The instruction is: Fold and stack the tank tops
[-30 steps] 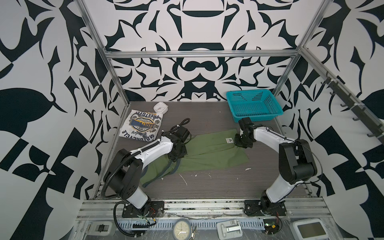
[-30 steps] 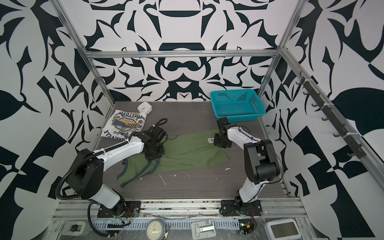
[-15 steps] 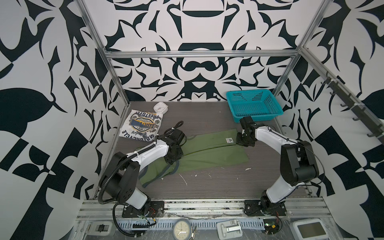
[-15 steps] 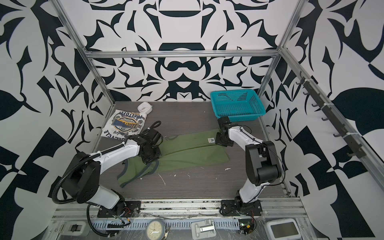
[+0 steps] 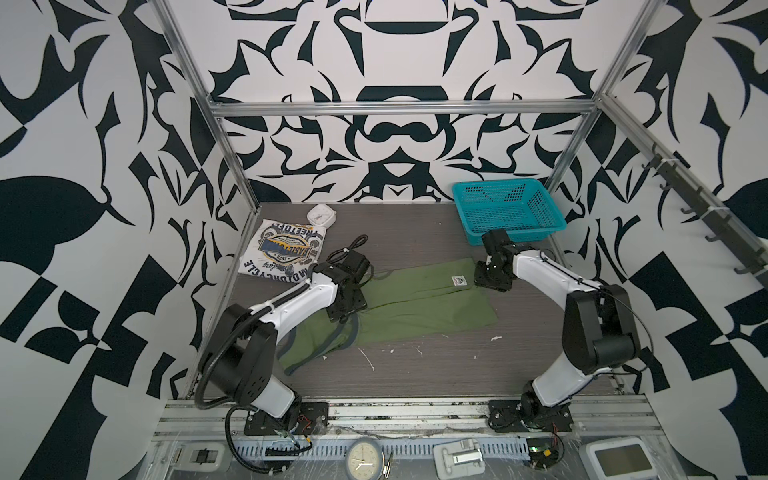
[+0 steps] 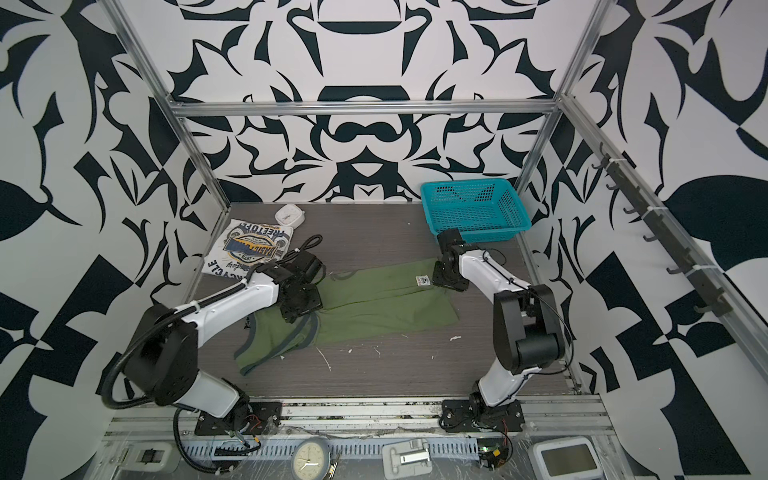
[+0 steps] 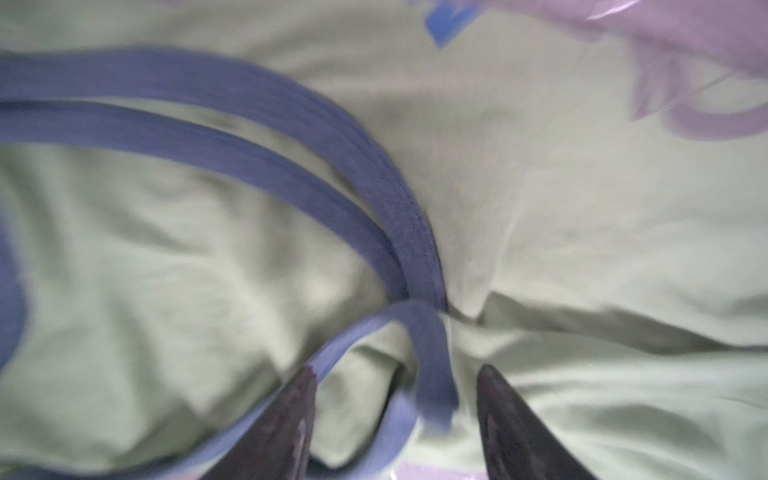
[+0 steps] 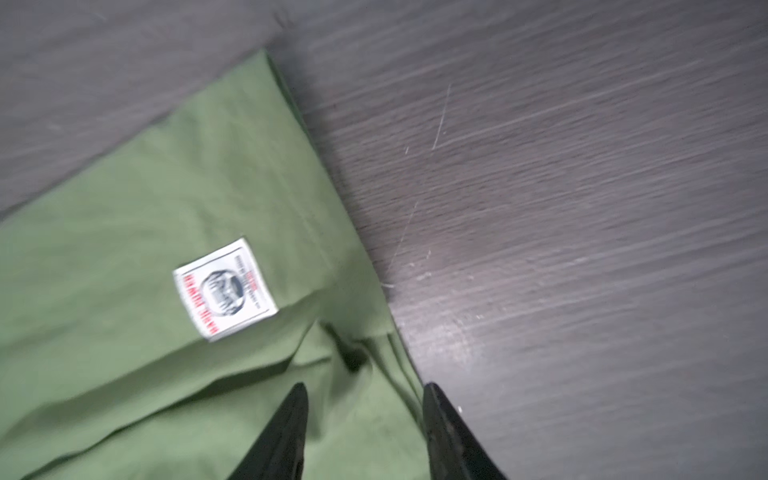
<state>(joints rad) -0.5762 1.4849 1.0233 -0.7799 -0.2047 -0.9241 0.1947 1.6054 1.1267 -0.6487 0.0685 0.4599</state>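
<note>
Looking down past the right gripper [image 8: 365,390] onto an olive green tank top [image 8: 145,232] lying on a dark wood-grain table [image 8: 561,216]. Jaws parted, nothing pinched between them: one dark fingertip [image 8: 289,428] over the cloth, its partner right at the hem, against bare wood. Straight hem slanting across the table from a square corner to the gap between the tips. Sewn onto the cloth near that hem, a small white label [image 8: 225,289] with red lettering along two sides (too blurred to read) and a dark round emblem in the middle. Soft fold ridge from beside the label toward the fingertips. Pale scratches on the wood.
</note>
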